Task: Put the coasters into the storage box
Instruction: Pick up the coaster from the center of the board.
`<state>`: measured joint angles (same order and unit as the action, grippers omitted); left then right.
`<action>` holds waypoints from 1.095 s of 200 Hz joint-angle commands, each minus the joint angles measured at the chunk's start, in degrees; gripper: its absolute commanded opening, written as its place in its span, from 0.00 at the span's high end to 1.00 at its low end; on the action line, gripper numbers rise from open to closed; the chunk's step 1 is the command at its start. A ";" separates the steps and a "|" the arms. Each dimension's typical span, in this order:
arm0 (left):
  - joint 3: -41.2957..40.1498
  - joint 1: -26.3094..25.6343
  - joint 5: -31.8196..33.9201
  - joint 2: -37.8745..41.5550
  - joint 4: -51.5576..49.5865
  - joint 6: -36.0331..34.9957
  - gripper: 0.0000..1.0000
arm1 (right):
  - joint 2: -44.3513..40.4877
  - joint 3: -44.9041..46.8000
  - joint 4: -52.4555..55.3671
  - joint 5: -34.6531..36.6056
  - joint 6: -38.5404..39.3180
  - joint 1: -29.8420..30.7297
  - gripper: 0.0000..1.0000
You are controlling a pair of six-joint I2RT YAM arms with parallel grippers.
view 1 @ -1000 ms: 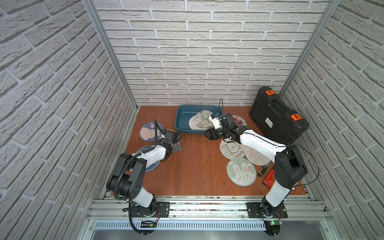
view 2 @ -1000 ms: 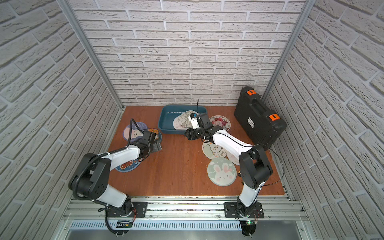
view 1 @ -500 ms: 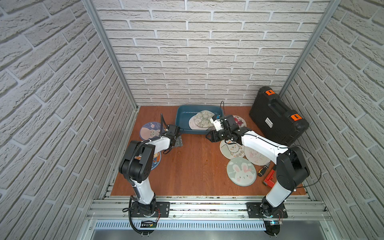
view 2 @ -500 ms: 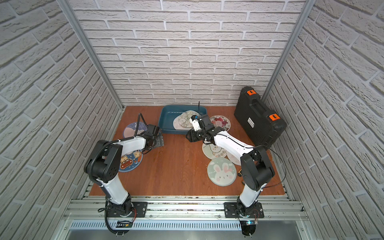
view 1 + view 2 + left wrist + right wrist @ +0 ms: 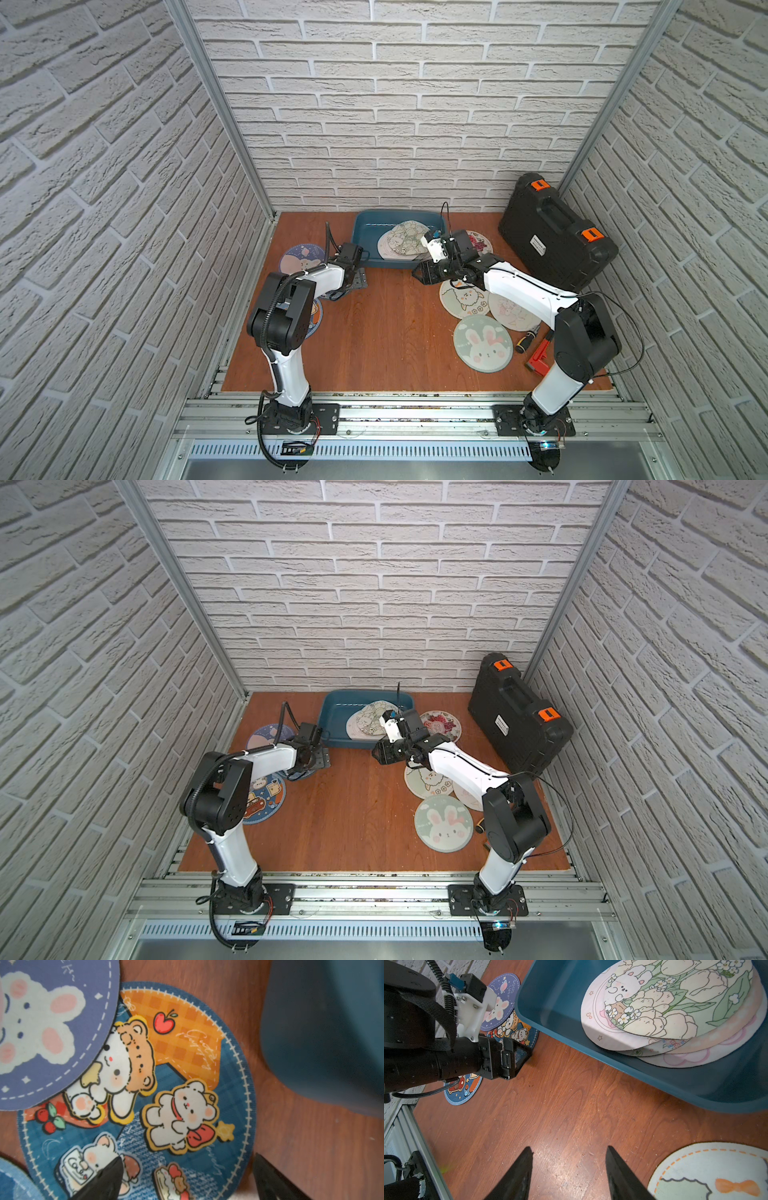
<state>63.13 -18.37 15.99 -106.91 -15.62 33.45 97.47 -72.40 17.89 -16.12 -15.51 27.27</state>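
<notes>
Left gripper (image 5: 187, 1158) — jaws wide apart over blue bear coaster (image 5: 145, 1095); purple bunny coaster (image 5: 52, 1032) overlaps it — may drag along. Right gripper (image 5: 569, 1148): parted, empty.

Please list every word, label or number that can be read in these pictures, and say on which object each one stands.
"GOOD LUCK": on the round purple bunny coaster.
White cursive writing on the round blue bear coaster: too stylised and blurred to read.
White label on the black hard plastic case: too small to read.
</notes>
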 commanded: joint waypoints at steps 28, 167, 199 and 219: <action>-2.93 0.66 -0.93 -1.81 -2.37 2.21 0.12 | -1.77 -0.20 1.25 1.32 1.59 0.16 0.43; -8.60 1.14 -4.43 1.37 2.96 4.06 0.86 | -0.99 -1.06 2.63 2.05 1.29 0.51 0.44; -9.51 0.50 -4.39 4.69 2.71 3.65 1.00 | -0.11 -2.10 3.03 2.05 1.49 1.19 0.44; -9.74 -0.39 -4.39 6.77 1.92 3.22 1.00 | 0.63 -2.78 2.90 1.69 1.47 1.64 0.44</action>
<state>55.40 -16.97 16.14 -102.39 -8.75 37.10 97.49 -73.08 21.12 -14.39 -14.55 27.99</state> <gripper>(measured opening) 0.077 0.560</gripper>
